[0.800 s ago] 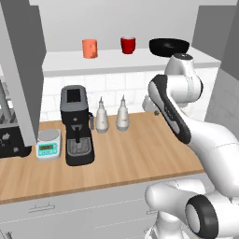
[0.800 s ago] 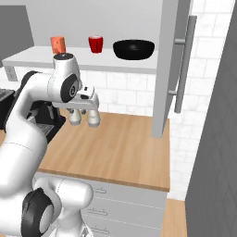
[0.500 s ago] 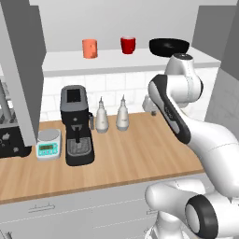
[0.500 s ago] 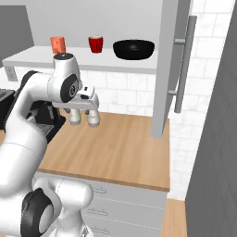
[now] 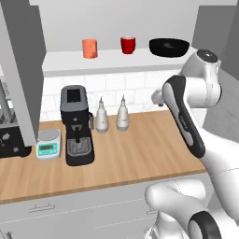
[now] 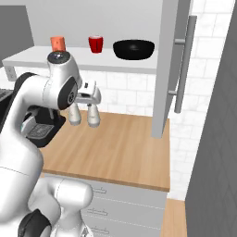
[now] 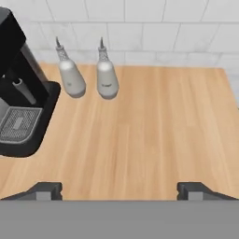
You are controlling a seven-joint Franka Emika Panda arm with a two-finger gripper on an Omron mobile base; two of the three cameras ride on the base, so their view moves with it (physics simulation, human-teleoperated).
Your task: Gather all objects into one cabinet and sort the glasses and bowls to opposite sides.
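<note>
A kitchen — wooden counter [image 5: 140, 149], tiled wall [image 7: 154, 32], coffee machine [image 5: 76, 125].

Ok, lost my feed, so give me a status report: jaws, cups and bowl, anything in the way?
Gripper open, empty, above counter. Orange cup, red cup, bowl on cabinet shelf. Nothing blocking.

white tiled wall [image 5: 140, 86], wooden counter [image 7: 154, 126], light-grey drawers [image 6: 125, 201]

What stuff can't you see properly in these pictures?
- Toaster: left base view, cut off by the left edge and the open cabinet door.
- Coffee machine: right base view, mostly hidden behind the robot's arm.
- Kitchen scale: left base view, display too small to read.
- Inside of the black bowl: hidden by its own rim.
</note>
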